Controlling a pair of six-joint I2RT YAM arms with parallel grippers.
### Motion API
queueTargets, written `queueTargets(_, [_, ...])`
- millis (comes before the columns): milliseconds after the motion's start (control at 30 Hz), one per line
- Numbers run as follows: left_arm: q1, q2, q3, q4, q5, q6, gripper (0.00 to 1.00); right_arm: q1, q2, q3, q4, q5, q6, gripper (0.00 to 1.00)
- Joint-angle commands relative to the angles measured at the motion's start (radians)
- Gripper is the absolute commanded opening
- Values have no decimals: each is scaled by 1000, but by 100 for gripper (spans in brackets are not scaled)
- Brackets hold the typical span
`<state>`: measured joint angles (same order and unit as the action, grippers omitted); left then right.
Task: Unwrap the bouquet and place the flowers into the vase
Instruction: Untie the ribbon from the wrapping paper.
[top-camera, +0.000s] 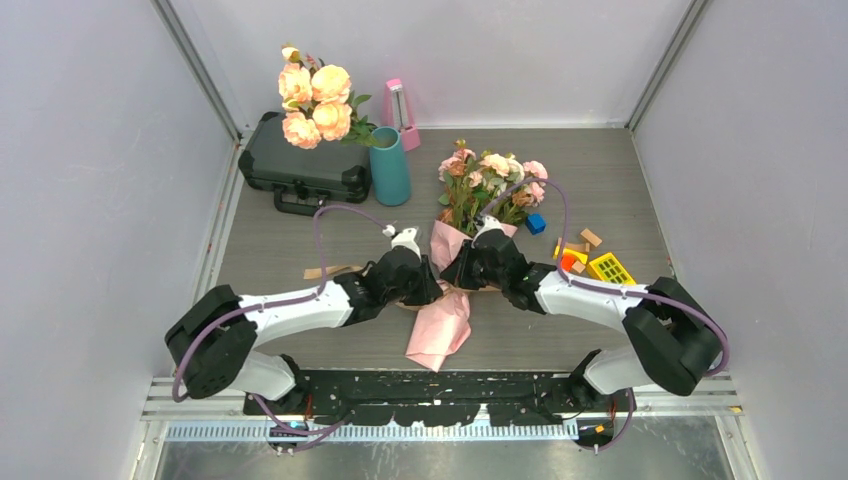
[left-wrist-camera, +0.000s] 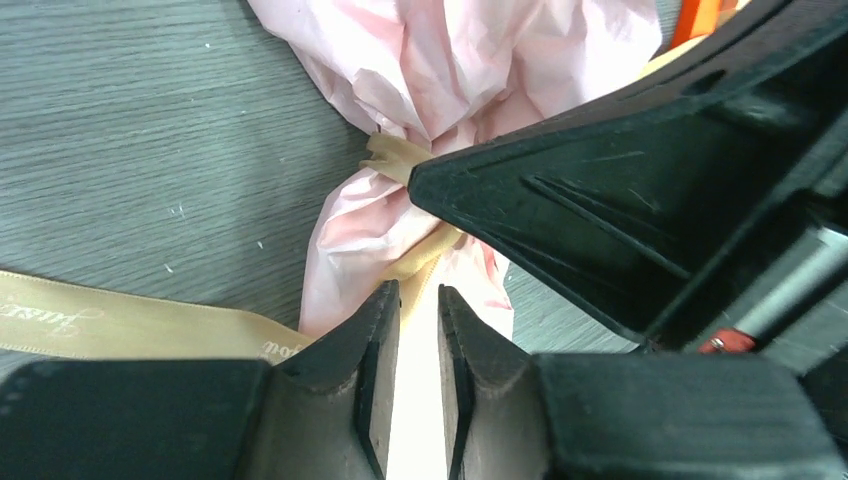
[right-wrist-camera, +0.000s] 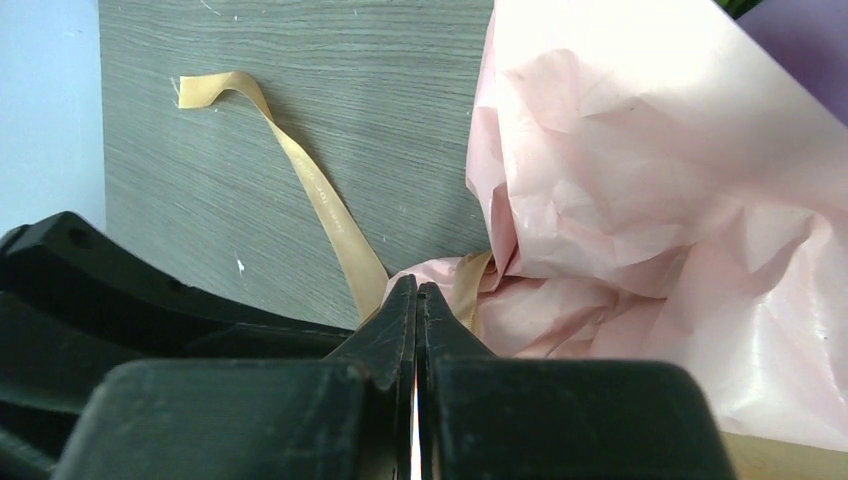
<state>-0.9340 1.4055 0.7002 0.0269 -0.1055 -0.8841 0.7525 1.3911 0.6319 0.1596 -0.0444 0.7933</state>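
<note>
Nearest of all is the left gripper (left-wrist-camera: 418, 292), its black jaws standing a little apart with a narrow slot between them. They nose in at the pinched waist of the bouquet (top-camera: 455, 235) from its left side. Only pale paper shows through the slot, and I can't make out that they pinch anything. Opposite it, the right gripper (right-wrist-camera: 417, 288) comes in from the right with its jaws pressed tight together, its tip right at the tan ribbon (right-wrist-camera: 320, 190) where that binds the waist. Whether a strand is caught between them is hidden. The bouquet lies flat on the table (top-camera: 620, 180) between the two. Its long axis runs from near to far: the flowers (top-camera: 495, 175) point toward the back wall and the crinkled pink paper (top-camera: 440, 335) trails toward the arm bases. So the tie sits crosswise between the grippers, about equally close to each. One loose tail of ribbon runs off to the left across the wood, on the left arm's side. That looks to me like the direction any pull on the tie would have to go. The vase (top-camera: 390, 165) stands upright, well apart, at the far left of the bouquet. It is beyond the left gripper, so that arm is the nearer one to it.
</note>
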Motion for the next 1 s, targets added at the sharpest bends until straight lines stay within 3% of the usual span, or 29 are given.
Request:
queueTargets(0, [0, -76, -17, 59, -28, 5, 25, -9, -35, 46, 11, 27, -7, 0])
queueTargets(133, [0, -79, 0, 63, -27, -32, 30, -30, -114, 45, -79, 104, -37, 5])
queueTargets(267, [0, -33, 35, 77, -20, -86, 33, -58, -206, 29, -180, 163, -66, 18])
queueTargets(467, [0, 49, 69, 119, -14, -163, 34, -85, -323, -13, -265, 227, -86, 26])
queueTargets(967, [0, 135, 119, 95, -74, -199, 37, -86, -429, -110, -268, 208, -80, 27])
